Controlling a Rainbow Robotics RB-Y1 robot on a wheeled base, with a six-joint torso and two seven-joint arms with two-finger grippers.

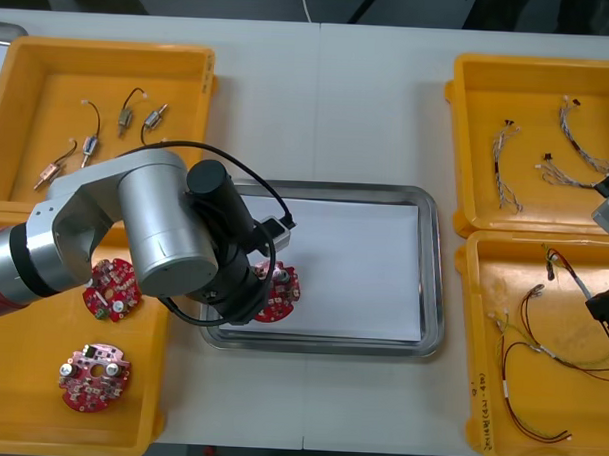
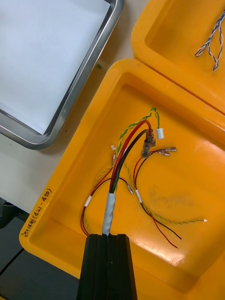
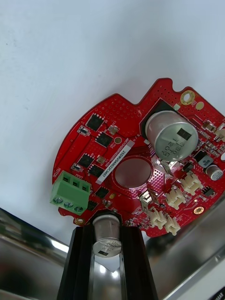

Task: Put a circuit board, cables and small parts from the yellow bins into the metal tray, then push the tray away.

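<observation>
Left hand (image 3: 108, 233): fingers held apart, clamped on a silver cylinder at the edge of a round red circuit board (image 3: 124, 140). The board is over the white inside of the metal tray (image 1: 435, 283), toward its near left corner. Right hand (image 2: 108, 238): fingers pressed together on the white-taped end of a cable (image 2: 118, 171) of red, black and green-yellow strands, above the near right yellow bin (image 2: 187, 234). Two further boards (image 1: 112, 286) lie in the near left bin (image 1: 18, 418) on the worktop (image 1: 329, 109).

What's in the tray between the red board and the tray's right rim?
Nothing: the front view shows the tray bare white between the circuit board and that rim.
</observation>
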